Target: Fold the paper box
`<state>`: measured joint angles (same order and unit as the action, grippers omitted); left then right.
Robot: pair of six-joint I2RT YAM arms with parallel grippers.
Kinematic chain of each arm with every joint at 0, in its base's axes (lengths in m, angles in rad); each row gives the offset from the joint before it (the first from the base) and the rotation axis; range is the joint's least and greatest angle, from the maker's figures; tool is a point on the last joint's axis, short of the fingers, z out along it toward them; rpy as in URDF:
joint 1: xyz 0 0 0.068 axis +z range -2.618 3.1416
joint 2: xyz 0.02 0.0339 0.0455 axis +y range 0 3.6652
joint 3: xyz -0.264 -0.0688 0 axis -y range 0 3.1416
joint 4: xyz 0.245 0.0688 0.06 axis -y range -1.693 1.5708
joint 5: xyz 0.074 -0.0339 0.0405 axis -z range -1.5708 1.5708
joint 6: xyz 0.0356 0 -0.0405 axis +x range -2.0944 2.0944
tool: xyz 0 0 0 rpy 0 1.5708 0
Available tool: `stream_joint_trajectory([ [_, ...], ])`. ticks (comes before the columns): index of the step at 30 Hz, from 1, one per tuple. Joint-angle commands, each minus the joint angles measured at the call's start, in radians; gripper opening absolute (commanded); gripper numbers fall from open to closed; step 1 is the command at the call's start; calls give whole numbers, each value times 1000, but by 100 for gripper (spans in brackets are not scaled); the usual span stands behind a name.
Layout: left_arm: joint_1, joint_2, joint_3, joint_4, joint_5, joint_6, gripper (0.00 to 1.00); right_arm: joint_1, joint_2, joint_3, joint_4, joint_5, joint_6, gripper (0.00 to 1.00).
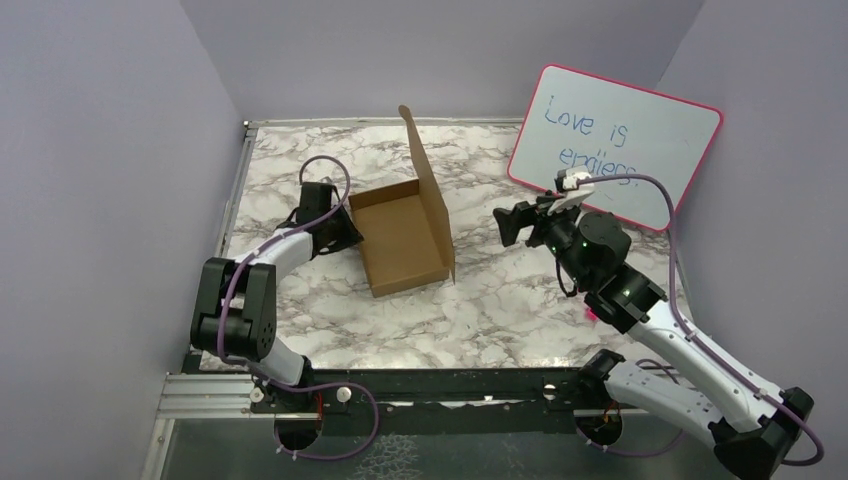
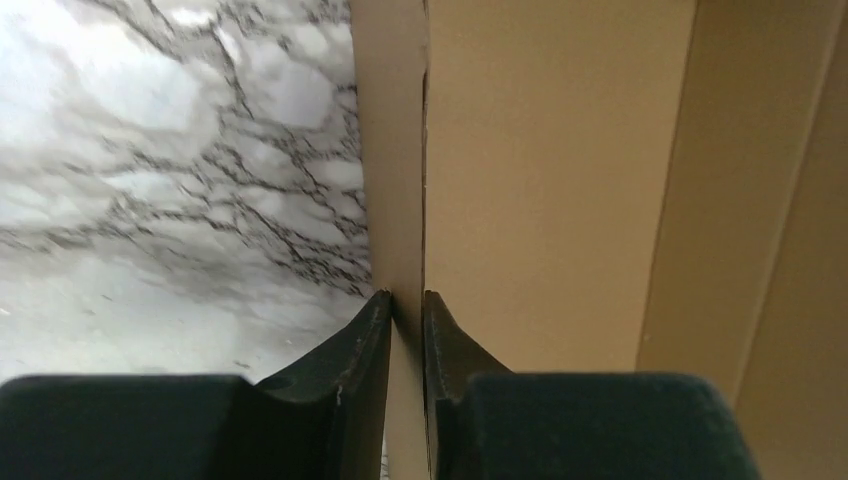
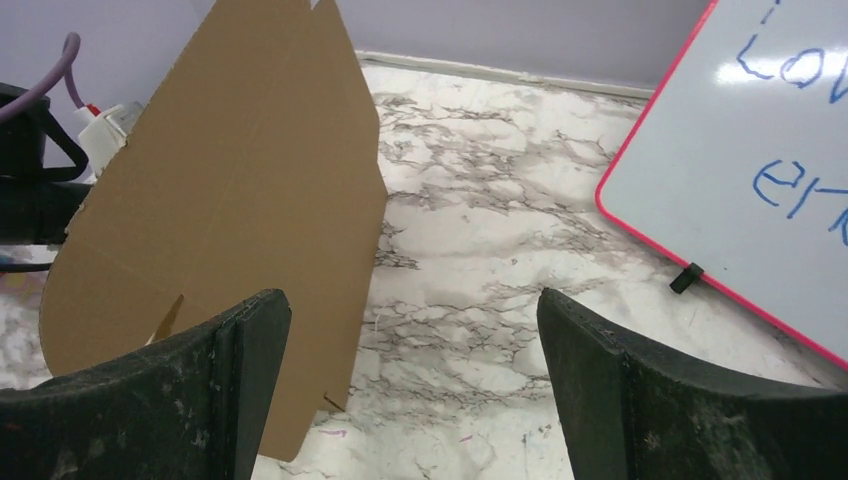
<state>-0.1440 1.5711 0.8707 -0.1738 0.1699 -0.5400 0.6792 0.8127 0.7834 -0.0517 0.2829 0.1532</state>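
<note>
my left hand (image 2: 407, 300) is narrow, pinched on the paper box (image 1: 405, 240). one finger (image 2: 350, 350) lies on each face of a thin upright wall, and the brown cardboard is squeezed between the tips. from above, this grip sits on the box's left side, near its middle.

the box rests on the marble tabletop (image 1: 480, 300), a little left of the middle. it is a shallow open tray with its bottom flat. a tall flap (image 1: 420, 160) stands upright along its right side.

my right hand (image 3: 410, 297) is spread wide and holds nothing; bare marble and part of the cardboard flap show between its tips. it hangs to the right of the box, apart from it and pointing toward it. in its own view the standing flap fills the left side, just ahead of the left finger.

beyond it, a pink-rimmed whiteboard (image 1: 620, 140) with blue writing leans at the far right of the tabletop.
</note>
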Motion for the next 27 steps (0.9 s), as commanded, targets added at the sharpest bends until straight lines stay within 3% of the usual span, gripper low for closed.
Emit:
stream_joint_trajectory([
  [1, -7, -94, -120, 249, 101, -235, 21, -3, 43, 71, -40, -121, -54, 98],
  [15, -146, -152, -247, 415, 67, -386, 45, -3, 310, 471, -249, -312, -159, 95],
  [19, -143, -187, -241, 357, 41, -330, 54, -2, 413, 596, -353, -319, -192, 92],
  [27, -115, -278, -109, 112, -55, -80, 71, -1, 574, 759, -504, -261, -233, 85],
])
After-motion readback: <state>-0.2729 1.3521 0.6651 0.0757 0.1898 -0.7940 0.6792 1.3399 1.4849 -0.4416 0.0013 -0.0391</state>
